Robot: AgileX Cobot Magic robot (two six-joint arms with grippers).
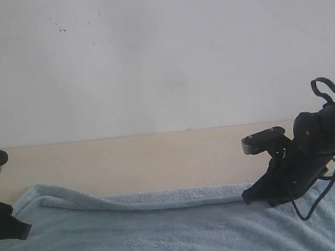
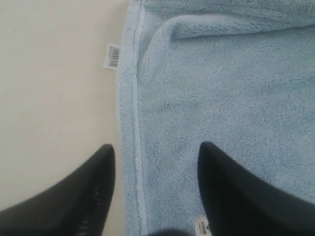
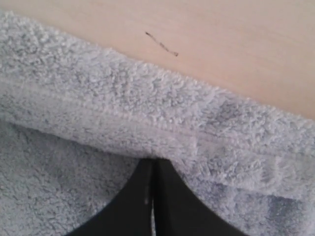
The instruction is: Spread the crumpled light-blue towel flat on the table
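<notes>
Fluffy terry towel [image 1: 166, 232] lies folded along its far hem, left pincer [image 2: 156, 147] spread, right pincer [image 3: 153, 164] clenched.

Exterior: low, facing wall [image 1: 161, 55]. Wrist views: close, looking down on towel [image 2: 221, 123], shared with exterior.

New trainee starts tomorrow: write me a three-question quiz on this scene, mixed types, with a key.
1. True or false: the far edge of the pale light-blue fluffy terry-cloth towel is folded over on the smooth beige table.
2. Which gripper stands open? A) left B) right C) both
3. Fill in: the small white barcode tag rests on the bare ____.
Key: 1 true; 2 A, left gripper open, right gripper shut; 3 table.
</notes>
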